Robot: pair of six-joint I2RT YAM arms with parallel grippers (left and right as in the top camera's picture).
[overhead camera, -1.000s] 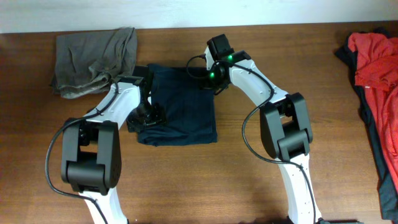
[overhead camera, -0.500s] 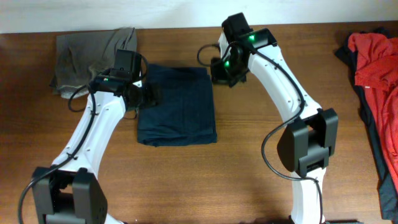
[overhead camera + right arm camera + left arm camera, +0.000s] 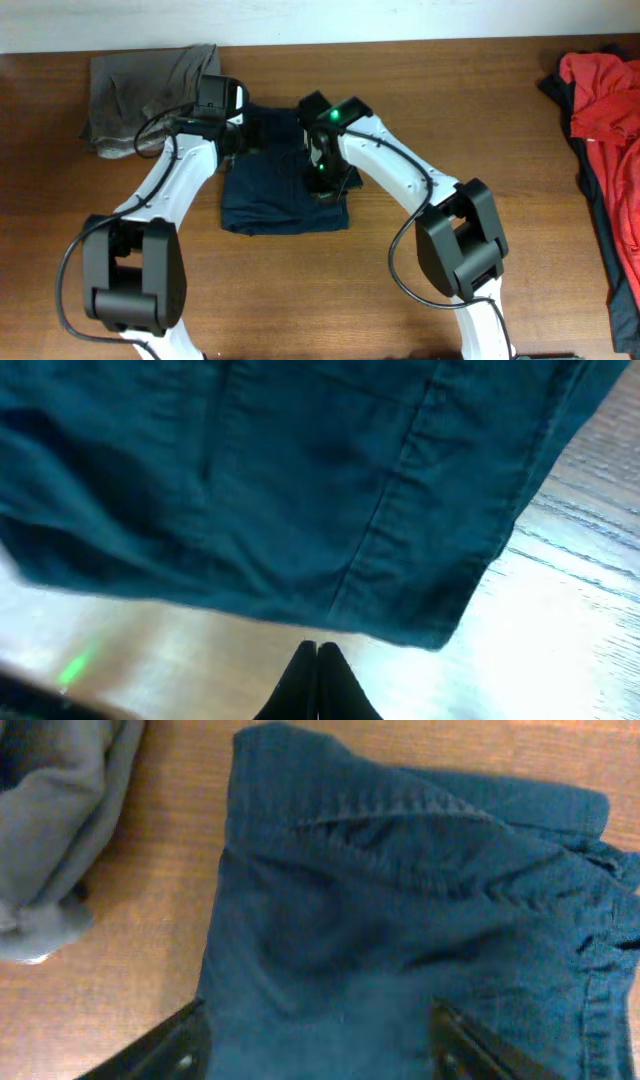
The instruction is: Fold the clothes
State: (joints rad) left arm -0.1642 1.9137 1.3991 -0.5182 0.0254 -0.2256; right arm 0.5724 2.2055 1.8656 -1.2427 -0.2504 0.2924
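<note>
Navy garment on wooden table, right claw seemingly closed

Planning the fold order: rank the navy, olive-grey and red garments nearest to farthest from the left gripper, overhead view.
1. Navy garment, beneath the left gripper.
2. Olive-grey garment, just left of it.
3. Red garment, far right edge.

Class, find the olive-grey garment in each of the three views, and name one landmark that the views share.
Overhead: the olive-grey garment lies at top left.
Left wrist: at the left edge, bunched.
Right wrist: not in it.
Shared landmark: the navy garment, mid-picture overhead, filling most of both wrist views.
</note>
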